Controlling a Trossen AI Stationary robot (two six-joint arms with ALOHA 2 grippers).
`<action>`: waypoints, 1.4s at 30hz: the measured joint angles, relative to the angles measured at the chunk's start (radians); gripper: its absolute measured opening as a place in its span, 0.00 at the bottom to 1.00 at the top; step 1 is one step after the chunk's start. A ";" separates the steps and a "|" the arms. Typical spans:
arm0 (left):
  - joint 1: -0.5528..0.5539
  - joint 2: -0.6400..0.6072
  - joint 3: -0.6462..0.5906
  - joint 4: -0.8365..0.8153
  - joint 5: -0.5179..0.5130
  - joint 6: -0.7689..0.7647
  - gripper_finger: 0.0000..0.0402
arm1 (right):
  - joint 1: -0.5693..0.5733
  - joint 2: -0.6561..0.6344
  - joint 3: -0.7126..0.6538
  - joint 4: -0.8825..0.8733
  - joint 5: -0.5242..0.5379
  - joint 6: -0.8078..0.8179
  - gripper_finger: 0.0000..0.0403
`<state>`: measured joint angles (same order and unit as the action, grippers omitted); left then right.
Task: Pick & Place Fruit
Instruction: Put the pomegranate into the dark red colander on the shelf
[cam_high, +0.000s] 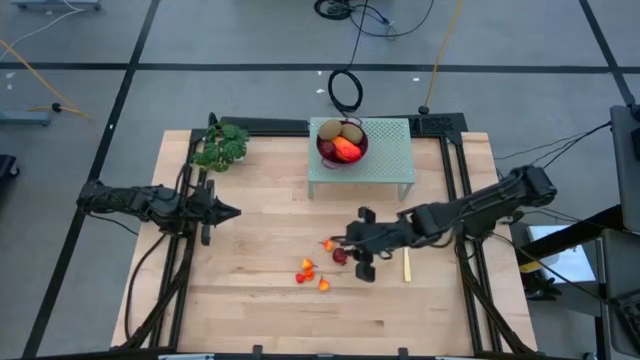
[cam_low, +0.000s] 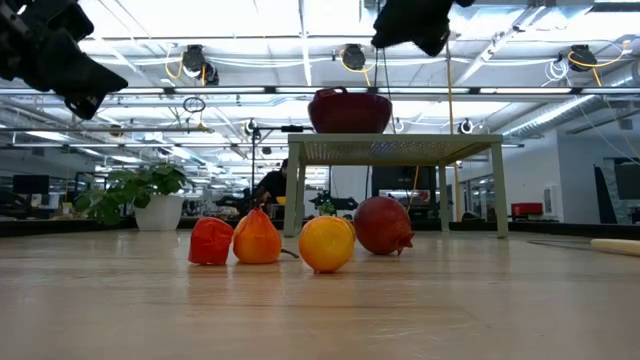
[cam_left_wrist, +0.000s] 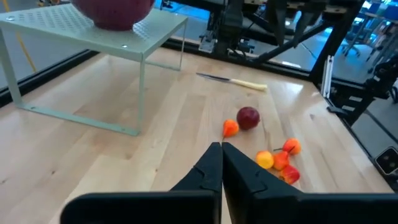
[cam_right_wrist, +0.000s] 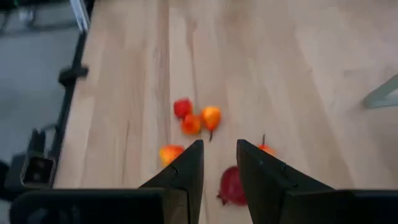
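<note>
Dark red fruit (cam_high: 340, 256), high view: lying mid-frame just beside the right gripper (cam_high: 362, 255), well apart from the left gripper (cam_high: 232, 211).
Low view: red fruit sitting right of three orange ones.
Left wrist: jaws pressing together, fruit far off.
Right wrist: jaws standing apart, empty, red fruit showing between them.

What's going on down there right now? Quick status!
Left gripper shut, waiting aside. Right gripper open above dark red fruit. Bowl already holds fruit. Nothing in the way.
</note>
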<state>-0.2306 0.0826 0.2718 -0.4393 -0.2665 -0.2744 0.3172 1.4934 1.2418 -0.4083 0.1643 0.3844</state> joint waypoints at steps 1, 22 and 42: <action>0.000 0.000 0.000 -0.003 0.000 -0.001 0.01 | 0.000 0.022 0.018 -0.021 -0.014 -0.003 0.23; 0.000 0.000 0.000 -0.014 -0.021 0.014 0.01 | -0.032 0.175 0.138 -0.180 -0.118 -0.070 0.45; 0.000 0.002 0.000 0.017 -0.030 0.163 0.04 | -0.069 0.187 0.137 -0.164 -0.122 -0.082 0.56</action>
<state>-0.2306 0.0847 0.2718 -0.4224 -0.2966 -0.1118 0.2485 1.6806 1.3792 -0.5727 0.0422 0.3019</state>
